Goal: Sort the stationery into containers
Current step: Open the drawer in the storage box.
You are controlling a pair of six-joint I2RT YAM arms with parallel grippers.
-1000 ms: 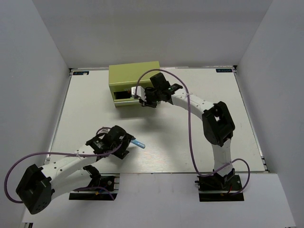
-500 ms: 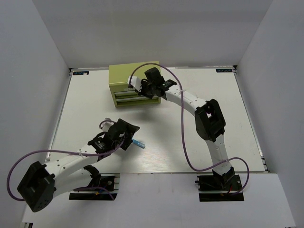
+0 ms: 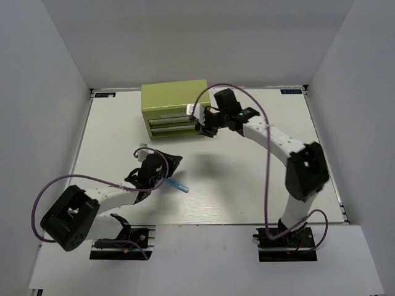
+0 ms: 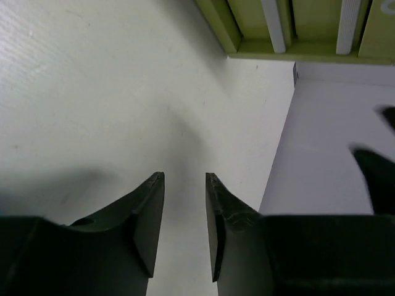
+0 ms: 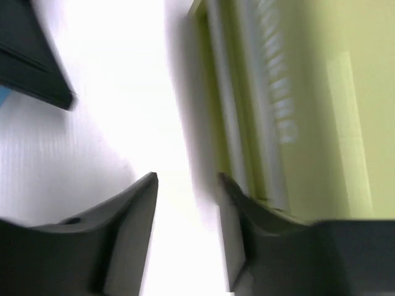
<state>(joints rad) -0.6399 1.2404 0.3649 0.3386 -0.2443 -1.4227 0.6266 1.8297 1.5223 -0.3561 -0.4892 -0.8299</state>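
Note:
The olive tool chest point(image 3: 174, 102) stands at the back of the table with both front drawers point(image 3: 176, 126) pushed in; it also shows as the chest point(image 4: 296, 24) and, blurred, as the chest point(image 5: 308, 92). A light blue pen point(image 3: 178, 184) lies on the table. My left gripper point(image 3: 168, 161) hovers just up and left of it, and the pen is hidden in the left wrist view. There the left gripper point(image 4: 185, 177) is open by a narrow gap with only table between the fingers. My right gripper point(image 3: 203, 126) is open and empty by the chest's front right corner, also seen as the right gripper point(image 5: 188, 177).
The white table point(image 3: 247, 179) is boxed in by grey walls on three sides. A purple cable point(image 3: 265, 154) loops over the right arm, and another cable point(image 3: 92, 182) trails from the left arm. The right arm's shadow falls mid-table.
The chest's top drawer, open a second ago, is pushed in. My right gripper has opened and drawn back to the right. My left gripper has narrowed and shifted above the unmoved pen.

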